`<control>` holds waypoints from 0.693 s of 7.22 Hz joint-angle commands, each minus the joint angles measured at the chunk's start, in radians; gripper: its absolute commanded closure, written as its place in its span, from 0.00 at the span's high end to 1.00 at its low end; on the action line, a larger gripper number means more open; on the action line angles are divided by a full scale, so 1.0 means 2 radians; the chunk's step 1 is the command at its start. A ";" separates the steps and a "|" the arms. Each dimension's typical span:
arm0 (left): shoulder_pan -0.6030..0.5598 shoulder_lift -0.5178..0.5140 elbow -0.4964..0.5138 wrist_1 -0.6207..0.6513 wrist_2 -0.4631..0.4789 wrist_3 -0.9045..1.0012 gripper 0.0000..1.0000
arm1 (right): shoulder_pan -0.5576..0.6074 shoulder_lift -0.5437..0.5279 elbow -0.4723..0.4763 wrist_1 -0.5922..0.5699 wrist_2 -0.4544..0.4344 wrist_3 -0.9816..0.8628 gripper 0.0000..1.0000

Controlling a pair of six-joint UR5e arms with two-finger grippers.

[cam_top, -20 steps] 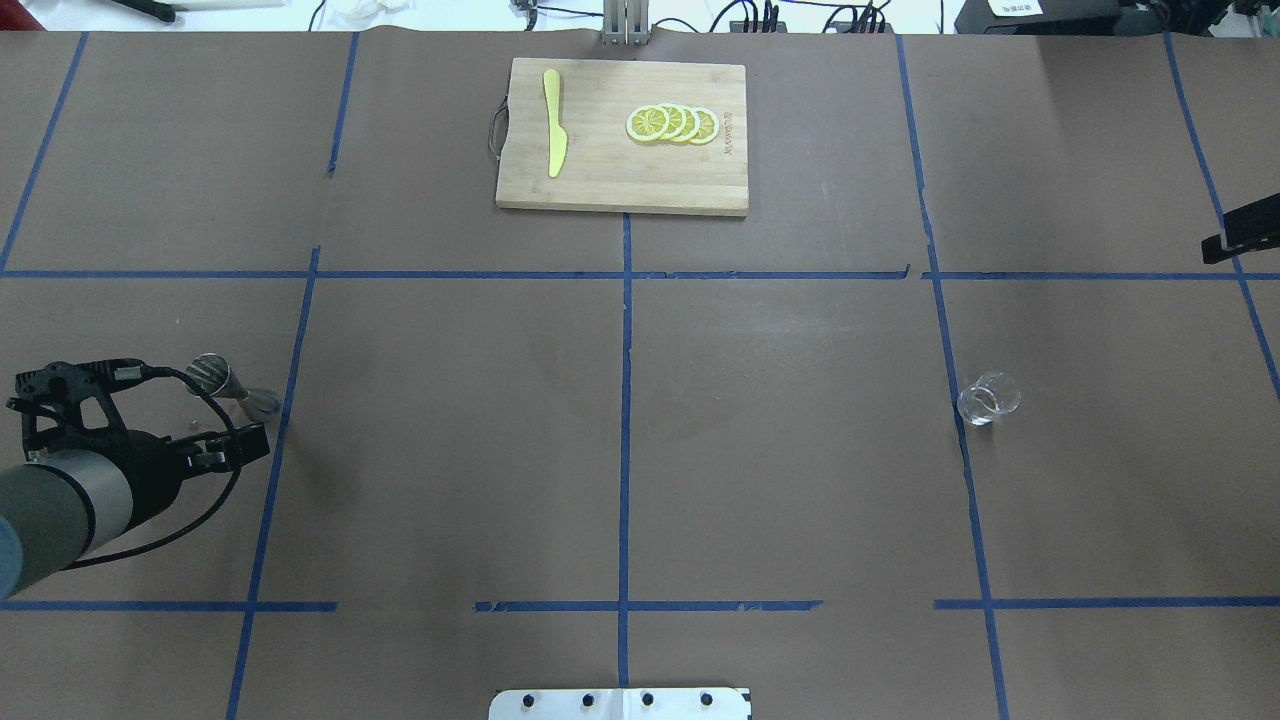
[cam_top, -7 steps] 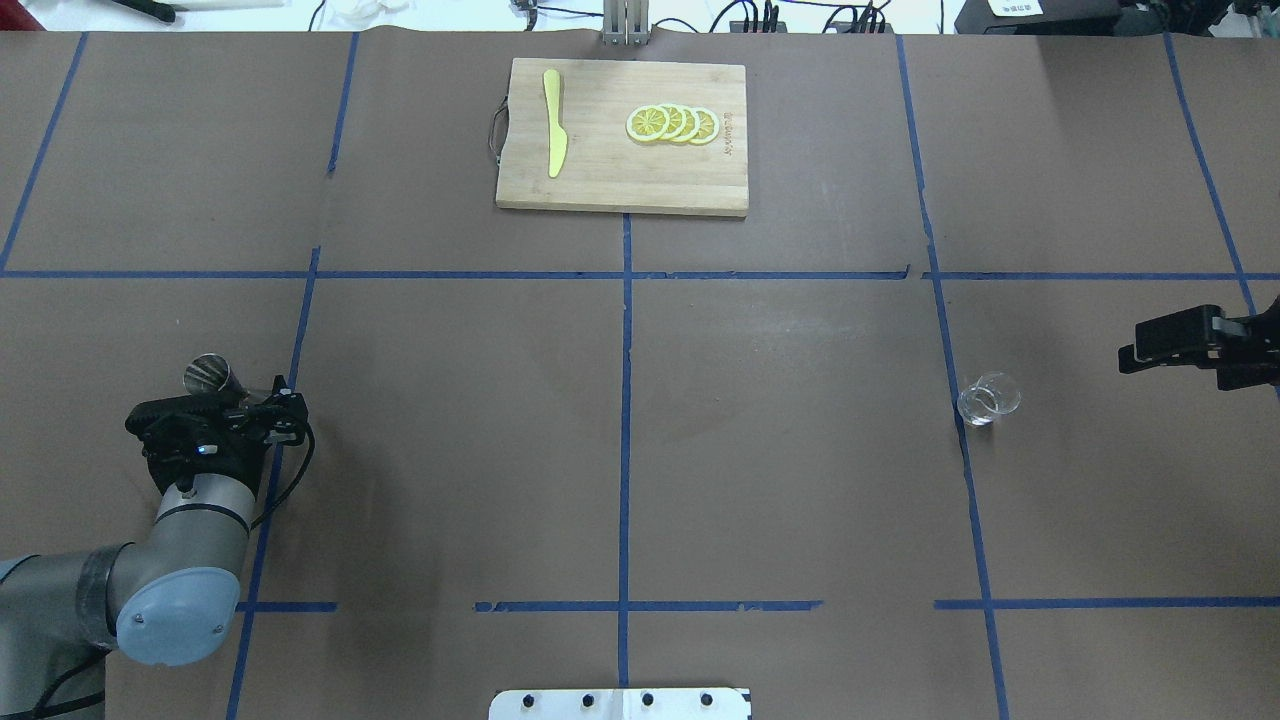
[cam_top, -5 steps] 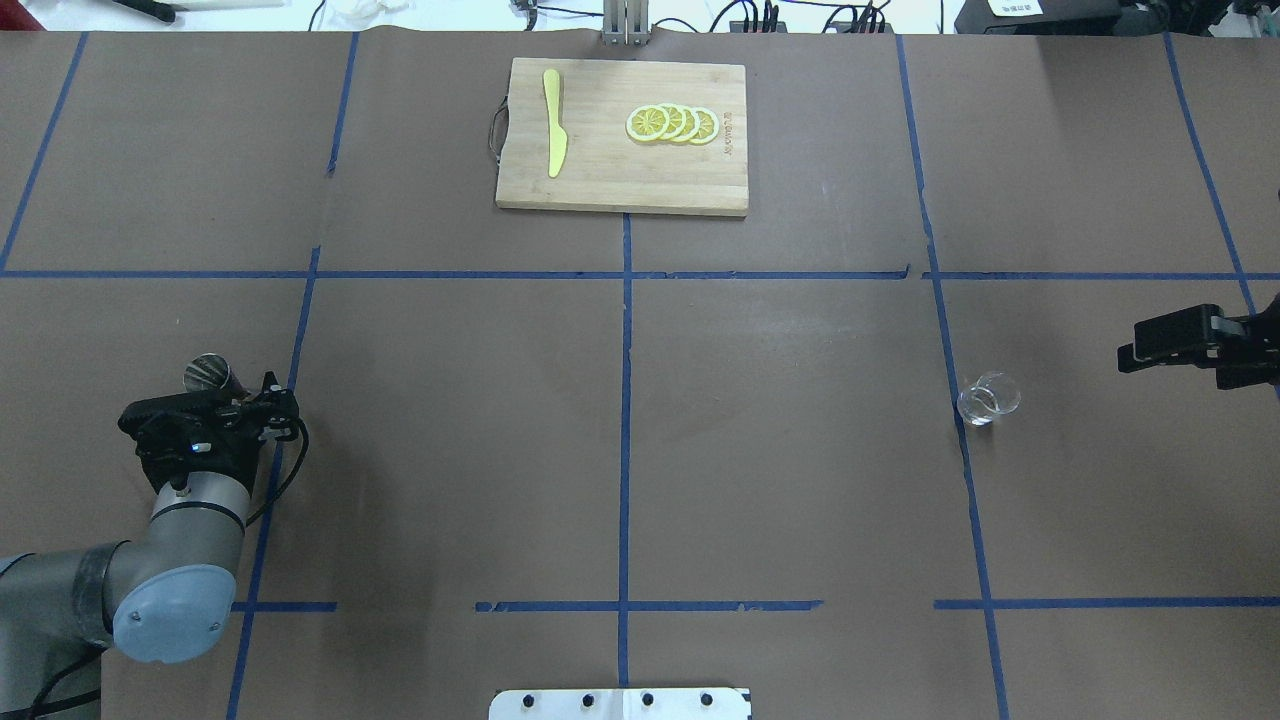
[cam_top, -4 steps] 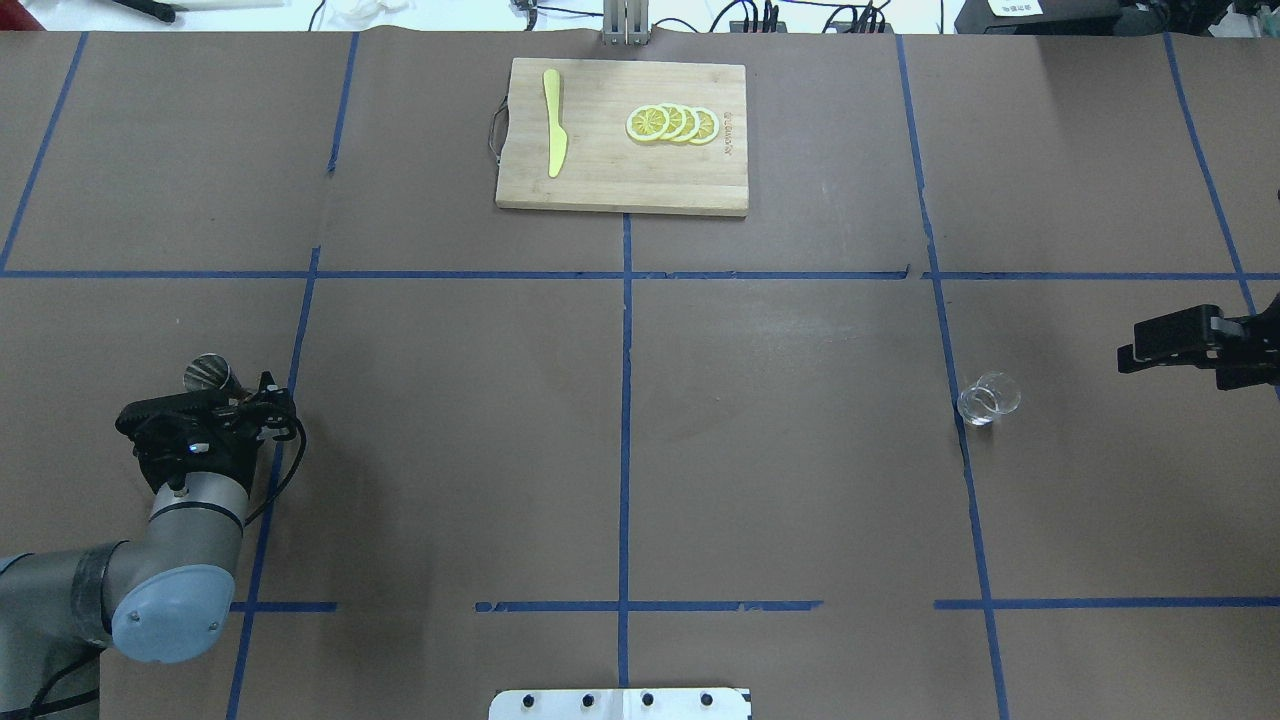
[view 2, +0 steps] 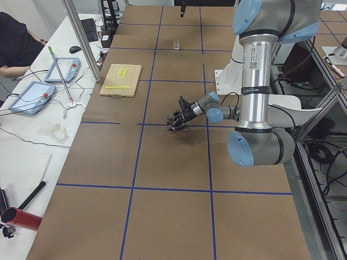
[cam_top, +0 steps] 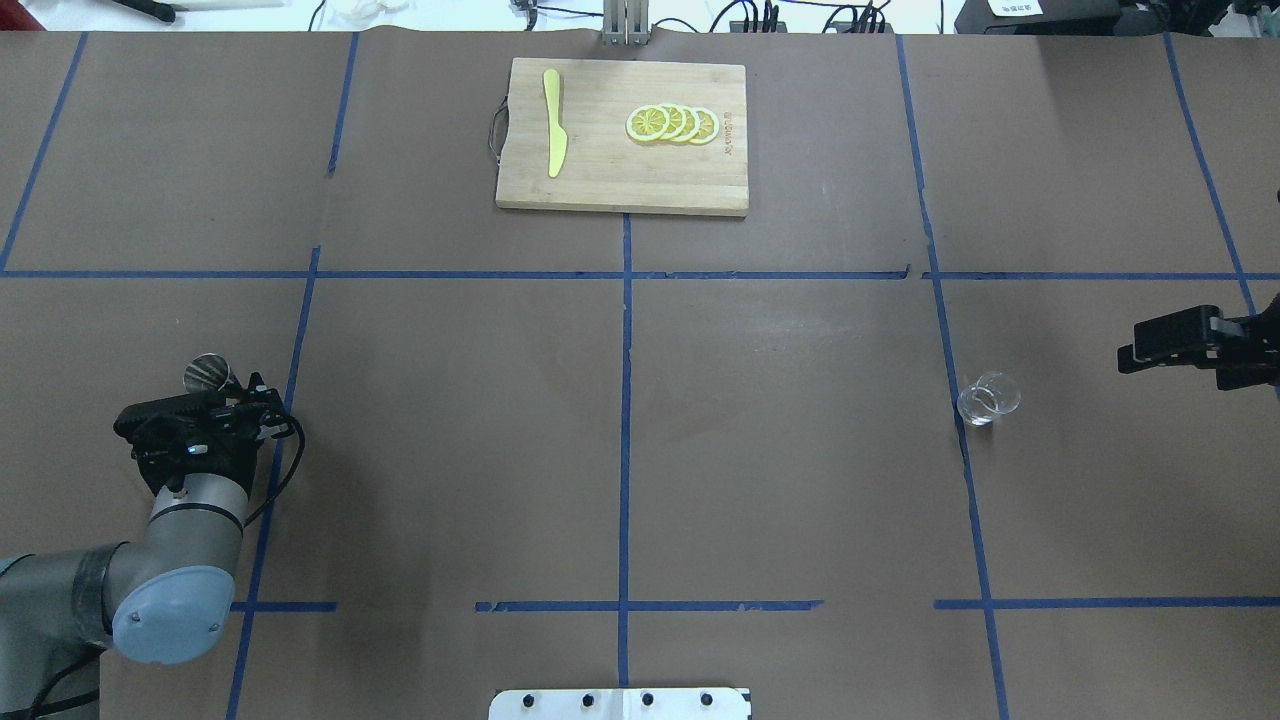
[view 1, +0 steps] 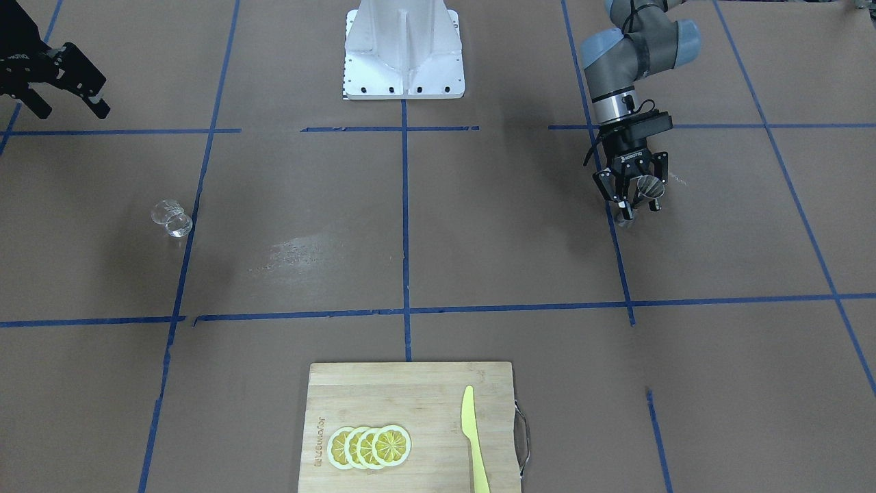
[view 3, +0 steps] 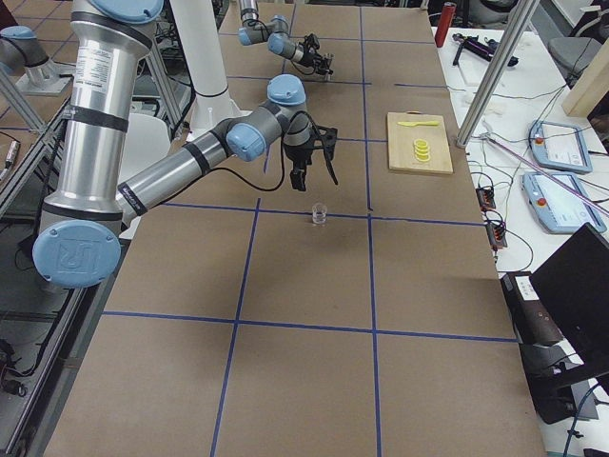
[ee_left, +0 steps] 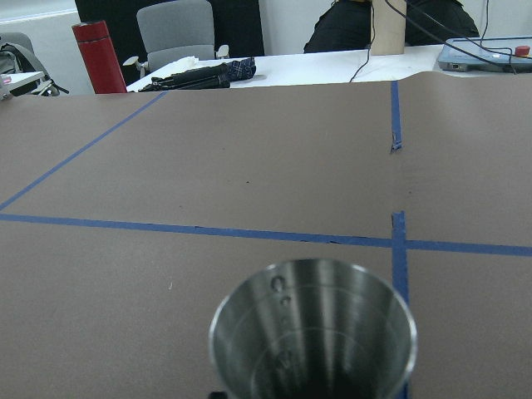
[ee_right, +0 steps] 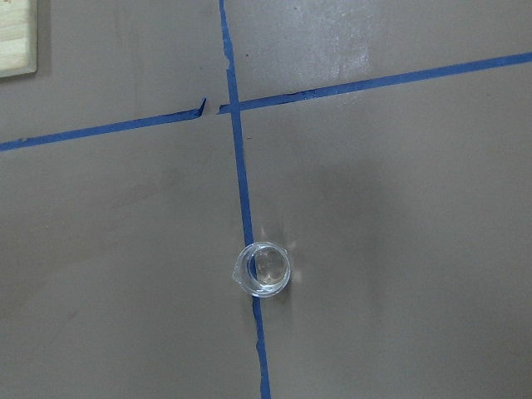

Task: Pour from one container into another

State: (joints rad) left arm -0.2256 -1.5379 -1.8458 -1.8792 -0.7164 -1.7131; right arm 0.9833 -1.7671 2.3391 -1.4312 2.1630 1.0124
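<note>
With my left fingers wide around the metal jigger and right fingers wide too, an off-centre squeeze could topple it.

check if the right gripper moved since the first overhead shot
Yes. The right gripper was beyond the crosswise blue tape line; now it is on its near side, closer to the glass cup.

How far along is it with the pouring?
Nothing looks done: the glass cup stands untouched on the table. In hand: the left end effector straddles the metal jigger, not yet closed; the right end effector hangs open, apart from the cup. Left: grasping, pouring.
</note>
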 commanded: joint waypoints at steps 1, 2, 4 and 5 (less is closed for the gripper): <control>0.000 0.000 -0.001 0.000 0.000 -0.009 0.34 | 0.000 0.000 -0.001 0.000 0.000 0.000 1.00; 0.000 0.000 -0.001 0.000 0.000 -0.009 0.18 | 0.000 0.000 -0.001 0.000 0.000 0.000 1.00; -0.001 0.000 -0.007 -0.001 0.008 -0.035 0.00 | 0.000 0.000 -0.001 0.000 0.000 0.000 1.00; -0.002 0.002 -0.027 0.000 0.008 -0.034 0.00 | 0.000 0.000 -0.001 0.001 0.000 0.000 1.00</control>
State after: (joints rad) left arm -0.2278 -1.5375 -1.8663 -1.8802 -0.7057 -1.7677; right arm 0.9833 -1.7671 2.3378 -1.4308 2.1629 1.0124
